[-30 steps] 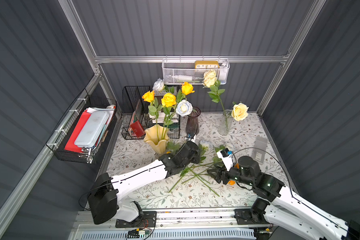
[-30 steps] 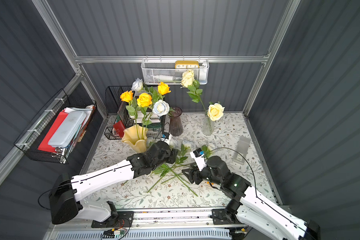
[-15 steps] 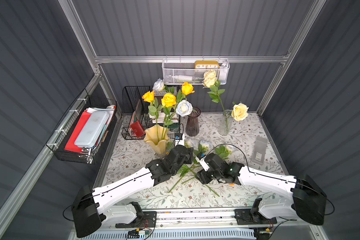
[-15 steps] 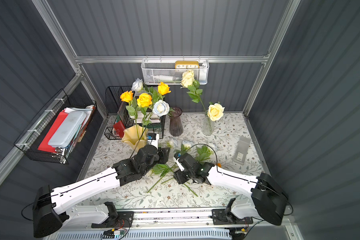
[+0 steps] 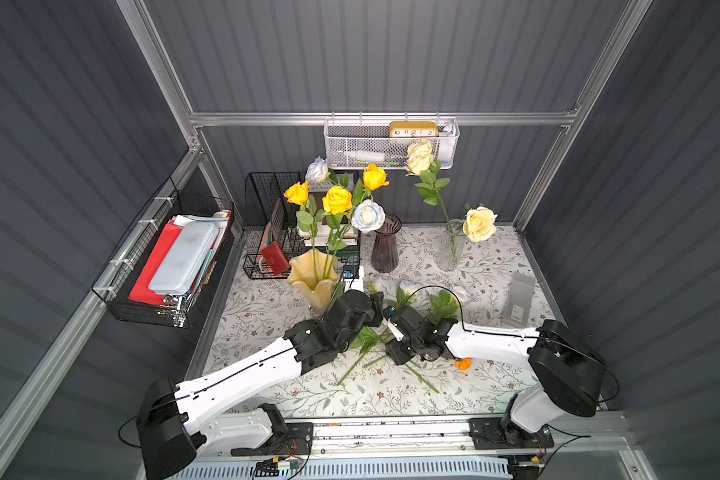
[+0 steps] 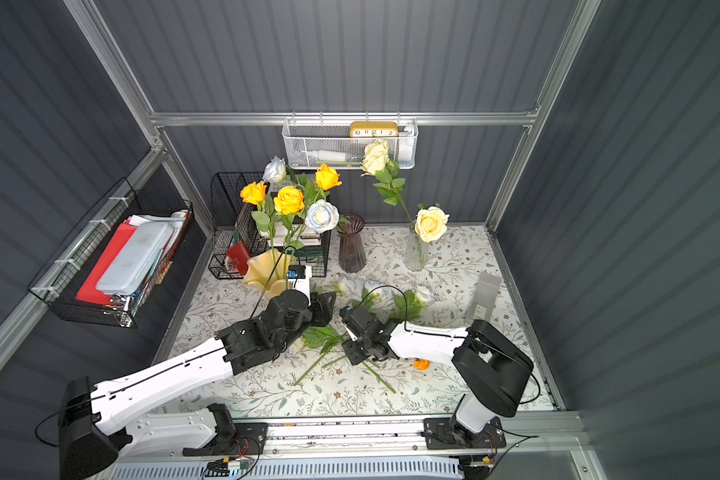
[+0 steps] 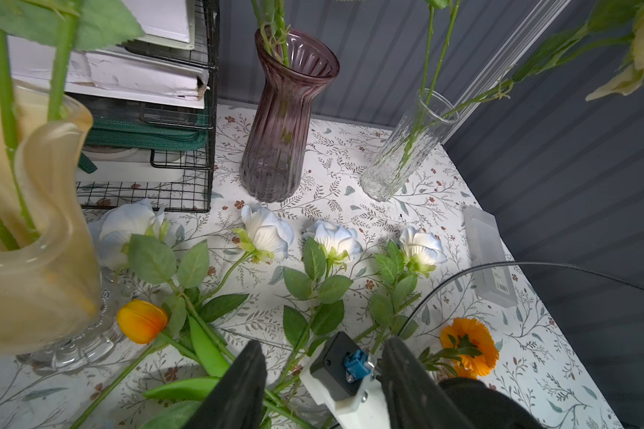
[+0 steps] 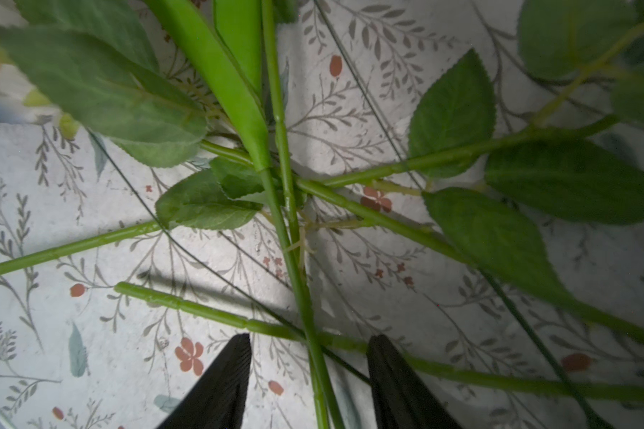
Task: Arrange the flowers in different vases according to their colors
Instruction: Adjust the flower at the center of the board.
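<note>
**Two Arms Over the Loose Flowers**

Grey ribbed walls close in a counter [image 5: 267,299] covered with a leafy cloth. In both top views, three vases stand in a row near the middle of the frame. The yellow vase [image 5: 313,282] on the left holds yellow roses [image 5: 336,200]. The purple vase [image 5: 385,249] has green stems in it. The clear vase [image 5: 449,249] on the right holds cream roses [image 5: 479,223].

Just below the vases, four bluish-white roses [image 7: 264,232] lie flat on the counter, with their stems crossing. An orange marigold [image 5: 463,363] lies to the lower right of them, next to the right arm.

The left fingers [image 7: 244,375] are spread apart above the crossed stems and hold nothing. The right fingers [image 8: 224,379] are low over the cloth and also spread apart. One green stem [image 8: 302,289] runs between them, with a gap on each side, so it is not pinched.
</note>
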Available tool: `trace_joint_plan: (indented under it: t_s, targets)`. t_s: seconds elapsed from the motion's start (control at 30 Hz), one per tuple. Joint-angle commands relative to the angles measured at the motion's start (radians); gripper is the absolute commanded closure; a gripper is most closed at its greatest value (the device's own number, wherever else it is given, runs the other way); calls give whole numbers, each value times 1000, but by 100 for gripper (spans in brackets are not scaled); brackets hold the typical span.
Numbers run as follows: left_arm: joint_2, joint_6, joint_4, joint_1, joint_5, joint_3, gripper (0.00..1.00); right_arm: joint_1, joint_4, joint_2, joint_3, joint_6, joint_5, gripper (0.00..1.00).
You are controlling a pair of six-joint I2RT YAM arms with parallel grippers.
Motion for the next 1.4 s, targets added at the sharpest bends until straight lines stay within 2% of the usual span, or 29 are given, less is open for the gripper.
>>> trace_joint_plan:
  t_s: [0.0,0.1,0.3,0.53,0.73,0.8,1.1,1.37]
  targets:
    - [-21,-12,-18,5,-17,-21,46,-16,19,23,35,-29,26,45]
    - [-29,-11,-21,5,-26,-23,46,-20,23,46,47,-46,23,49]
    - [-36,-8,-39,5,-45,-22,46,-23,31,89,59,-69,8,64]
    - [-65,-5,-61,5,-70,-30,45,-24,27,106,60,-90,-24,65]
    - [-90,-8,-77,5,-91,-41,45,-28,32,104,67,-102,-19,85]
    - [-98,-8,-87,5,-98,-41,45,-28,26,87,71,-108,-12,88]
    - [-114,-20,-95,5,-113,-68,44,-37,-49,-94,88,-199,58,90]
    - [-133,-29,-97,5,-122,-86,44,-78,-72,-81,88,-215,28,89]
